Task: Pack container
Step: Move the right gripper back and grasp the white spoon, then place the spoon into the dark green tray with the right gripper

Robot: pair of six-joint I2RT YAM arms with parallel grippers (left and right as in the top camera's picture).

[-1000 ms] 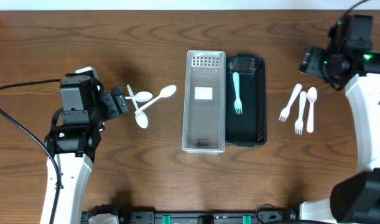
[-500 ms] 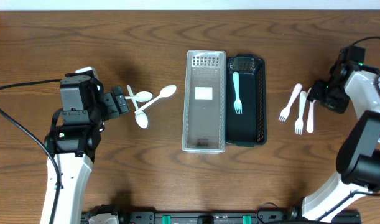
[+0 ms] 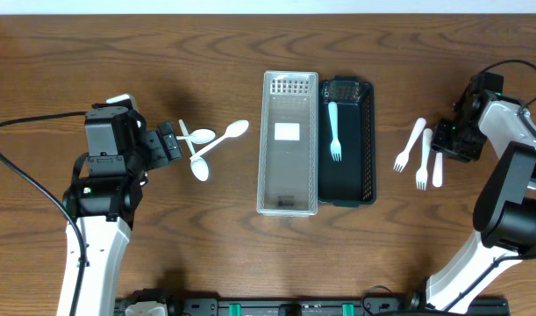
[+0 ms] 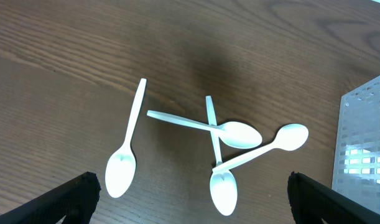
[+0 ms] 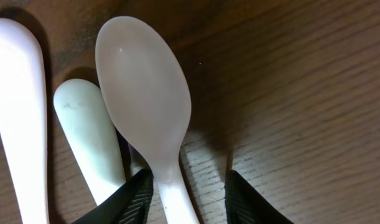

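A clear plastic basket (image 3: 289,197) and a black basket (image 3: 366,145) stand side by side mid-table; a pale blue fork (image 3: 334,132) lies in the black one. Several white spoons (image 3: 206,145) lie left of the baskets and show in the left wrist view (image 4: 236,134). My left gripper (image 3: 168,146) is open and empty just left of them (image 4: 191,202). Two white forks (image 3: 417,151) and a white spoon (image 3: 438,165) lie on the right. My right gripper (image 3: 446,140) is down on the table, open, its jaws either side of that spoon's handle (image 5: 171,199).
In the right wrist view the spoon's bowl (image 5: 143,99) points away from the gripper, with two fork handles (image 5: 84,134) close on its left. The left arm's black cable (image 3: 22,175) trails over the left of the table.
My right arm has swung from the far back right corner down to the utensils on the right, and its jaws now straddle the spoon. The left arm has not moved.
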